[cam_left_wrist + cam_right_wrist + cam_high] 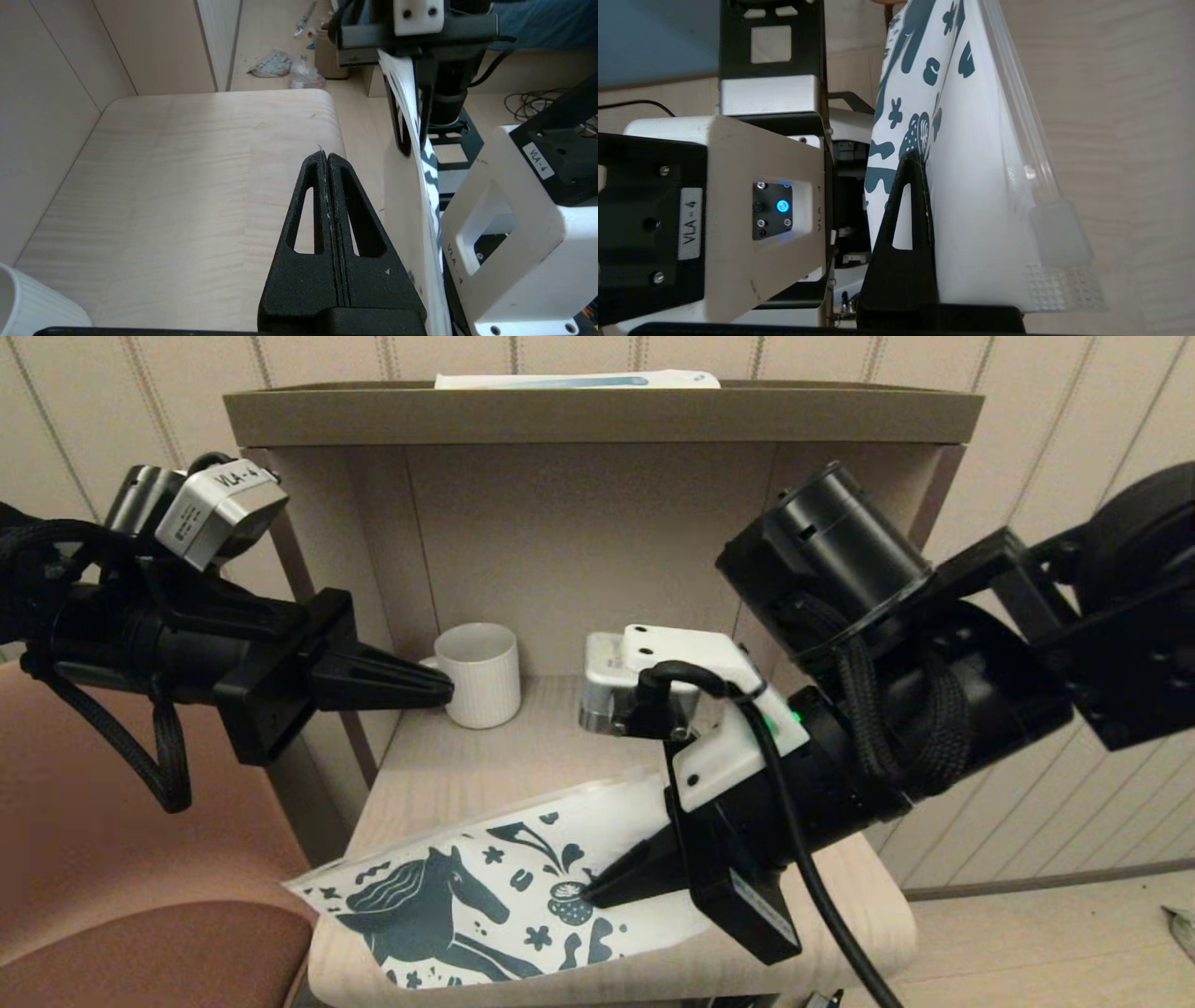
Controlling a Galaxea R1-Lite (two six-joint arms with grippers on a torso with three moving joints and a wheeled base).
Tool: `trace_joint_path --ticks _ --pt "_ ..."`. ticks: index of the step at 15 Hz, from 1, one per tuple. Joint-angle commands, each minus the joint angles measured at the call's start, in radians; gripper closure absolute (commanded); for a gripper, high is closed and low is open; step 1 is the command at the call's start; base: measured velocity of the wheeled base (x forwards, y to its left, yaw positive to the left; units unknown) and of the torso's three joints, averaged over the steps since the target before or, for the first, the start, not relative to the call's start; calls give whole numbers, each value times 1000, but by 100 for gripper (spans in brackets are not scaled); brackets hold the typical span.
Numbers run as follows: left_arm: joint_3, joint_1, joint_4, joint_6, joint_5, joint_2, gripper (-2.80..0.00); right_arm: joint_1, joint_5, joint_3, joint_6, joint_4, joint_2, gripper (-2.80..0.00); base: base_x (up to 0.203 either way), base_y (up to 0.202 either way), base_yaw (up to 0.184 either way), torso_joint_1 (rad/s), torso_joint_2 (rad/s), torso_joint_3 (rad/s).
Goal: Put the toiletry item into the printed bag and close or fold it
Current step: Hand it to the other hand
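The printed bag (485,887), white with a dark teal horse, lies slanted across the front of the wooden shelf board (523,756). Its right part is lifted off the board. My right gripper (593,893) is shut on the bag near its printed middle. In the right wrist view one black finger (909,219) presses the bag (985,186) and the other is hidden behind it. The zip strip and its clear slider (1059,228) run along the far edge. My left gripper (446,691) hovers shut and empty beside the mug, fingertips (325,156) together. The toiletry item is out of view.
A white ribbed mug (481,674) stands at the back left of the board, close to my left gripper. A long white-and-blue box (577,379) lies on the top shelf. Side and back panels wall the nook. A brown seat (140,859) sits at the left.
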State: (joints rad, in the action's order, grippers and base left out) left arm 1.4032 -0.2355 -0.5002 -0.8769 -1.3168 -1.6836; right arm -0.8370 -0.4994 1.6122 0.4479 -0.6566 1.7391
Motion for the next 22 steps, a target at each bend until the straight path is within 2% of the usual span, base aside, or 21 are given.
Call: trace_joint_path --ticks 1,4,8,11,14,22 --pt "-5 -1 -2 -5 -8 -3 0 -10 11 2 5 -4 7 0 0 0 0 0 0 0" --pt "-26 1 2 -7 -30 3 0 -10 51 -26 8 -6 -18 0 0 0 0 0 0 0" --pt "-46 5 6 -11 -48 2 0 6 65 -13 8 5 -73 0 0 0 0 0 0 0" --pt "-46 -2 6 -12 -47 -18 0 15 72 -84 8 17 -107 0 0 0 0 0 0 0" --pt "-36 -28 6 -12 -44 -47 0 12 77 -156 8 142 -99 0 0 0 0 0 0 0" --pt "-6 -76 5 -20 -36 -128 0 9 79 -101 8 140 -82 0 0 0 0 0 0 0"
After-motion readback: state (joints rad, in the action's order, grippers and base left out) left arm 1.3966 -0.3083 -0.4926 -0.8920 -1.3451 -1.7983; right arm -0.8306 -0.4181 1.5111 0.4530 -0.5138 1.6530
